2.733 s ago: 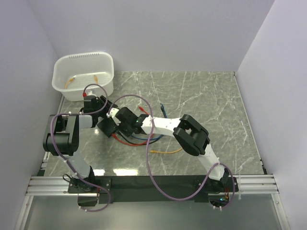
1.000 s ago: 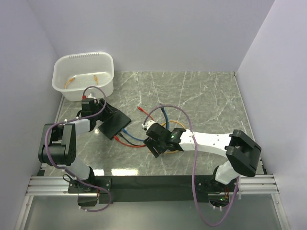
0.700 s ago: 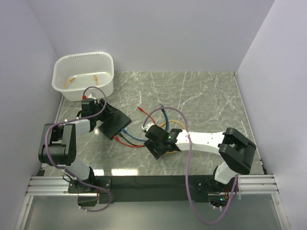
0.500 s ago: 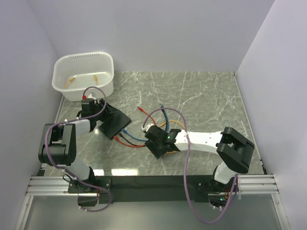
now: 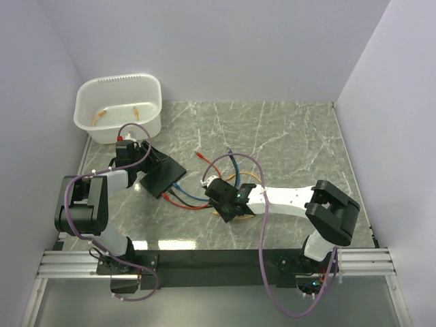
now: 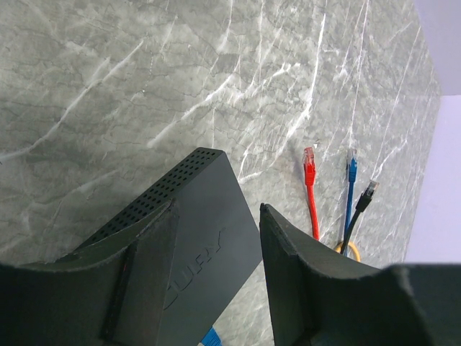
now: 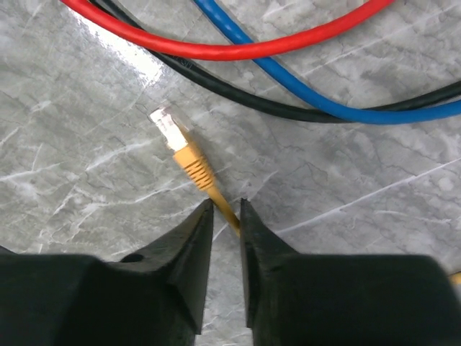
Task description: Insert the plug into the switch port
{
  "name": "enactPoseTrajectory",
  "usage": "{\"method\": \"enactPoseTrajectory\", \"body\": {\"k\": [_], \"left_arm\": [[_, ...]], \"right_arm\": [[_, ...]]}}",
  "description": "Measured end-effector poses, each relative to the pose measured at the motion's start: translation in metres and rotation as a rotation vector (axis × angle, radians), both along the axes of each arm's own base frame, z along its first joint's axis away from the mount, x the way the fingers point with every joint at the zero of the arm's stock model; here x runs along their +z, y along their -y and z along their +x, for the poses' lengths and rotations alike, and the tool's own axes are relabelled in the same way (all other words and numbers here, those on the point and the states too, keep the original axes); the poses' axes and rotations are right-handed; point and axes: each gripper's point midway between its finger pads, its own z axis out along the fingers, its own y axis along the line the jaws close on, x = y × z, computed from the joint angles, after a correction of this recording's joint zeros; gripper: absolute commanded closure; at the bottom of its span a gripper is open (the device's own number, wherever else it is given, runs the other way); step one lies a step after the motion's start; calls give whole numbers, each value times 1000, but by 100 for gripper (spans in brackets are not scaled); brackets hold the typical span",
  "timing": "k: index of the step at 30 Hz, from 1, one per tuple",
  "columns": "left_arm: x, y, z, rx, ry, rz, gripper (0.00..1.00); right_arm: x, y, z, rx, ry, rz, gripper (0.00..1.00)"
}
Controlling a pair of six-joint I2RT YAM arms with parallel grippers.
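Note:
The switch (image 5: 163, 176), a flat matte-black box, sits tilted at the left with red, blue and black cables running from its near edge. My left gripper (image 5: 145, 158) is part open at the switch, which shows between its fingers in the left wrist view (image 6: 202, 231). My right gripper (image 5: 221, 210) is low over the table at the centre. In the right wrist view its jaws (image 7: 227, 205) stand a narrow gap apart astride the yellow cable, just behind the yellow plug (image 7: 184, 155), which lies flat on the marble with its clear tip pointing away.
Red (image 7: 216, 49), blue (image 7: 288, 79) and black (image 7: 238, 90) cables cross just beyond the yellow plug. Their free plugs lie right of the switch, red (image 6: 309, 156), blue (image 6: 351, 160) and black (image 6: 371, 187). A white tub (image 5: 116, 80) holding orange cables stands at the back left.
My right arm has pulled away from the switch and moved across to the yellow cable at the centre, creeping slightly in the last half second. The left arm and the switch have stayed put.

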Motion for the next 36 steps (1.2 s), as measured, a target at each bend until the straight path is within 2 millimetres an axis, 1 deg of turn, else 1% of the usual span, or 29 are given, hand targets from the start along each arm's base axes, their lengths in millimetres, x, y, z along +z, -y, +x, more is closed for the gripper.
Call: {"method": "enactPoseTrajectory", "body": {"k": [1, 4, 7, 10, 13, 15, 19, 23, 26, 30, 36], "left_arm": [[0, 0, 0, 0, 0, 0, 45], [0, 0, 0, 0, 3, 0, 45], [0, 0, 0, 0, 4, 0, 45], [0, 0, 0, -1, 6, -1, 46], [0, 1, -1, -4, 10, -3, 45], [0, 2, -1, -9, 12, -6, 45], [-1, 4, -4, -22, 16, -17, 45], [2, 9, -10, -43, 42, -41, 44], [11, 17, -15, -68, 78, -88, 43], [34, 31, -18, -121, 155, -184, 41], [70, 55, -23, -231, 253, -317, 42]], "right_arm": [[0, 0, 0, 0, 0, 2, 80], [1, -3, 0, 5, 2, 13, 88], [2, -8, -2, 24, 6, 26, 90], [9, -14, -5, 48, 23, 57, 93], [22, -20, -6, 66, 51, 108, 97], [30, -22, -6, 73, 66, 133, 97], [39, -28, -1, 71, 100, 167, 100], [44, -27, 10, 37, 160, 162, 100], [50, -28, 22, 6, 210, 150, 100], [63, -49, 42, -20, 265, 174, 100], [83, -74, 67, -53, 323, 244, 100]]}}
